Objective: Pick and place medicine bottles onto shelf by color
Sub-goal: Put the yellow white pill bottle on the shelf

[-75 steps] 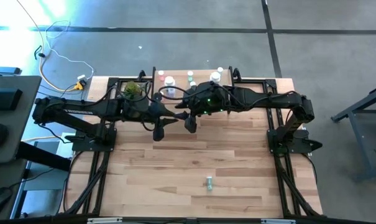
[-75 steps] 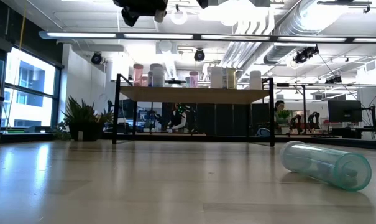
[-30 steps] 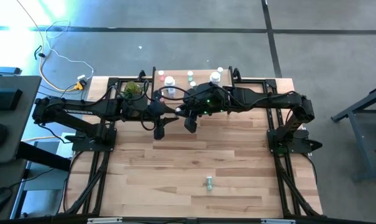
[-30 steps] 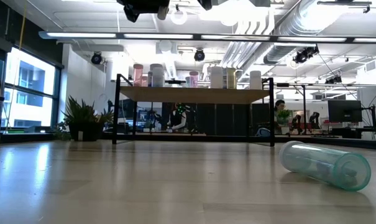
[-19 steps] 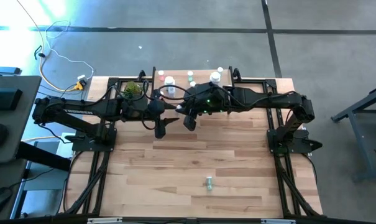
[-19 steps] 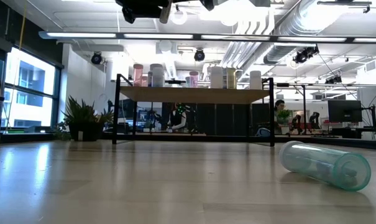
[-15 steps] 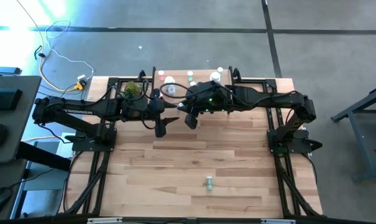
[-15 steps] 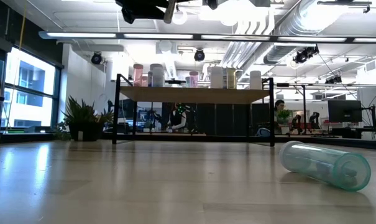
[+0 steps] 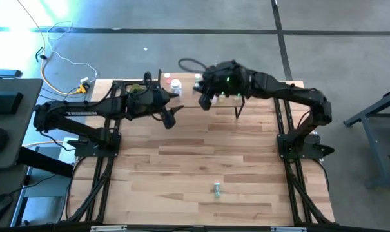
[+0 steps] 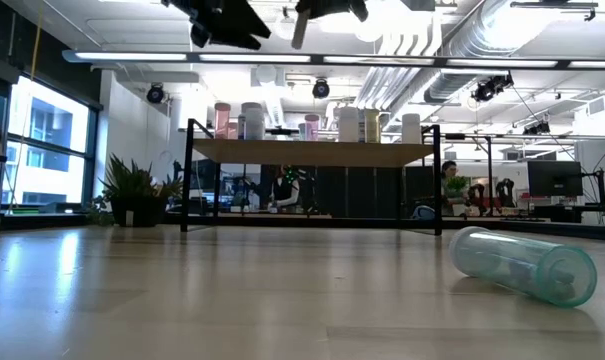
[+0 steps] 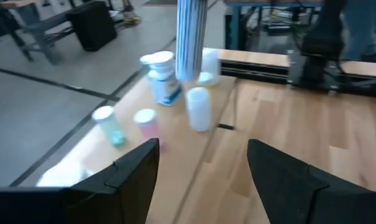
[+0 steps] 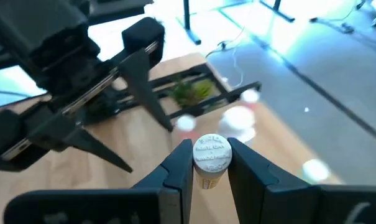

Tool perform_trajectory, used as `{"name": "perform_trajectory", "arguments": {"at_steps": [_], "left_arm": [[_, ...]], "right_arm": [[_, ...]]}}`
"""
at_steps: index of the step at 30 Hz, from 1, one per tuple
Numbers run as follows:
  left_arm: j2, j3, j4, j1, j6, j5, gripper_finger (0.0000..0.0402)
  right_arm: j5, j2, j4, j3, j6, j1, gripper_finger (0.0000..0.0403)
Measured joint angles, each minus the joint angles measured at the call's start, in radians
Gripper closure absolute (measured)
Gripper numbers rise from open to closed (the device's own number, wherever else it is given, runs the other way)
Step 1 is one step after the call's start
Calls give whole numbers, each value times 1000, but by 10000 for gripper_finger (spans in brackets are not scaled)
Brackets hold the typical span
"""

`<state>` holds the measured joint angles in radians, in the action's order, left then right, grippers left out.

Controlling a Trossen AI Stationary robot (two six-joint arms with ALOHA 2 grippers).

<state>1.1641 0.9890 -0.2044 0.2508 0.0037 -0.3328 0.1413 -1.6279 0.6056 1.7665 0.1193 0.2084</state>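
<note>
Most bottles [image 10: 352, 124] stand on the shelf [image 10: 312, 152]; the right tool [image 12: 207, 180] clamps a white-capped bottle [image 12: 211, 155], the left tool [image 11: 203, 165] gapes empty, and one vial [image 10: 524, 264] lies on the worktop [image 10: 232, 300].

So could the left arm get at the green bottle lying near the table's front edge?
Probably yes: the left hand is open and empty, and bare tabletop lies between it and the green bottle.

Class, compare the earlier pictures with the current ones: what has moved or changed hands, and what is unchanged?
The right gripper, shut on a white-capped bottle, swung from table centre up over the shelf. The left gripper opened, empty, and shifted slightly toward the shelf. Unchanged: the green bottle lying near the table's front and the plant.
</note>
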Motion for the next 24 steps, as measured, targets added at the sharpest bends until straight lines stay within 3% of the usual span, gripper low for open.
{"name": "perform_trajectory", "arguments": {"at_steps": [13, 24], "left_arm": [[0, 0, 1, 153, 27, 0, 170], [0, 0, 0, 203, 25, -1, 170]], "right_arm": [[-181, -2, 4, 59, -197, 228, 334], [-225, -66, 85, 58, -251, 371, 334]]}}
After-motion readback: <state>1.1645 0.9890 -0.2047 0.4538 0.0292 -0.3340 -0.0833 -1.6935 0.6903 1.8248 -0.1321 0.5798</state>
